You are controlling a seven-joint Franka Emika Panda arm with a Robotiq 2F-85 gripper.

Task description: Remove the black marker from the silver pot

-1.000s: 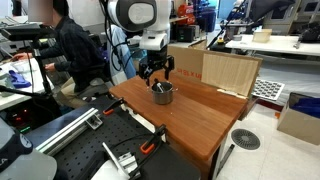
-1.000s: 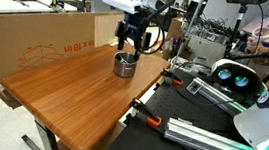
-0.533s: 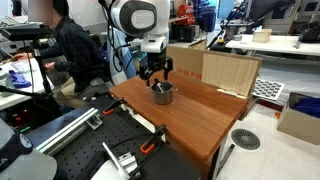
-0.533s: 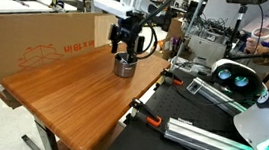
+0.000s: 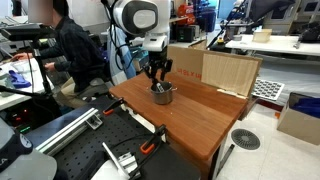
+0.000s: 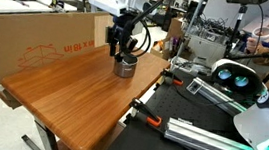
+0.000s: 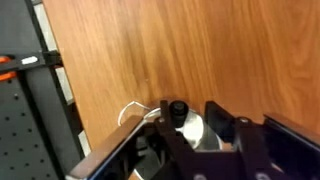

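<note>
The black marker (image 5: 157,90) shows only as a thin, pale, black-capped stick leaning inside the silver pot (image 5: 165,96), its top at the rim on the side nearer the arm. The pot stands upright on the wooden table (image 5: 200,125), near the table's far edge in both exterior views (image 6: 124,69). The gripper (image 5: 157,82) hangs straight down over the pot, its fingertips at or just inside the rim around the marker. The fingers look narrow, but I cannot tell whether they grip the marker or only flank it. In the wrist view the dark fingers (image 7: 226,126) fill the bottom, with a shiny patch of pot between them. A cardboard box (image 5: 230,72) stands behind the pot, and a seated person (image 5: 70,45) is beyond the table.
</note>
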